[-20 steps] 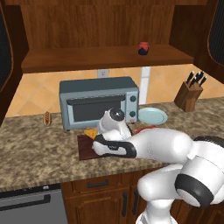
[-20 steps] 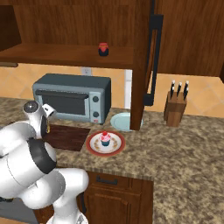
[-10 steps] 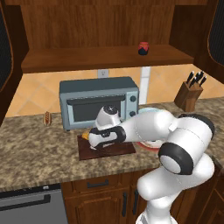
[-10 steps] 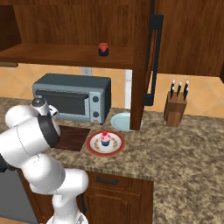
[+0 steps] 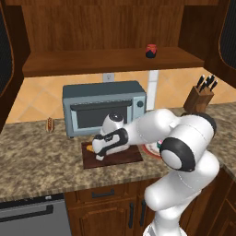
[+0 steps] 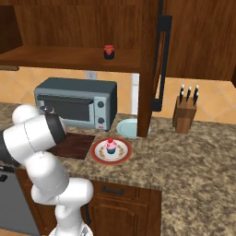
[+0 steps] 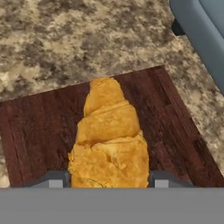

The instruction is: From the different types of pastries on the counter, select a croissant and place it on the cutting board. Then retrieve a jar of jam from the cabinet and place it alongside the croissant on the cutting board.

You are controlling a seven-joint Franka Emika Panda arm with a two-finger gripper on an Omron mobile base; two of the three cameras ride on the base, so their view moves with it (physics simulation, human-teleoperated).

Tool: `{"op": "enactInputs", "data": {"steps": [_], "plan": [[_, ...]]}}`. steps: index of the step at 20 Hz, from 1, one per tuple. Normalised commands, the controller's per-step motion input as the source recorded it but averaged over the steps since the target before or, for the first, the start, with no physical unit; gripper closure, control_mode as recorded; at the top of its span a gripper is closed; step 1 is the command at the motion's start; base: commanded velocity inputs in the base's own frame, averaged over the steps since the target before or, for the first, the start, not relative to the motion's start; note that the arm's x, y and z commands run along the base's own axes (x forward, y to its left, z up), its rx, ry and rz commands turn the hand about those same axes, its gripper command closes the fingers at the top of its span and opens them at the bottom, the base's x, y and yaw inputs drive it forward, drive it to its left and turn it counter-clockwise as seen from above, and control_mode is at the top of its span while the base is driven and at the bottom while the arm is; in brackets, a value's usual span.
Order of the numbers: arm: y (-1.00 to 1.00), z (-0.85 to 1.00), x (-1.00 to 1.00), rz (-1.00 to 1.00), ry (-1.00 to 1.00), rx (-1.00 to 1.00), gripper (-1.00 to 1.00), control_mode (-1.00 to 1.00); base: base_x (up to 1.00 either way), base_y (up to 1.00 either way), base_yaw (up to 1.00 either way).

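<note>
Bare wood lies on both sides of the croissant (image 7: 109,135) on the cutting board (image 5: 131,157), while the toaster oven (image 5: 103,107) walls off the board's far edge and a red plate (image 6: 98,154) with a cupcake (image 6: 110,145) crowds its right side.

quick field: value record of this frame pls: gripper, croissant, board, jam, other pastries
gripper: shut on croissant, low over the board
croissant: between the fingertips, over the cutting board; contact with the wood cannot be told
cutting board: on counter, in front of toaster oven
jar of jam: on cabinet shelf
cupcake: on red plate, right of the board
hot-dog bun: on counter, left of the oven
</note>
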Motion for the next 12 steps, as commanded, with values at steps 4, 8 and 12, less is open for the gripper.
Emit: {"op": "enactInputs", "data": {"steps": [4, 8, 12], "plan": [[0.03, -0.08, 0.3, 0.02, 0.0, -0.03, -1.0, -1.0, 0.0, 0.0, 0.0], [0.0, -0.03, 0.04, 0.0, 0.0, 0.0, -1.0, -1.0, 0.0, 0.0, 0.0], [0.0, 0.0, 0.0, 0.0, 0.0, 0.0, -1.0, -1.0, 0.0, 0.0, 0.0]]}}
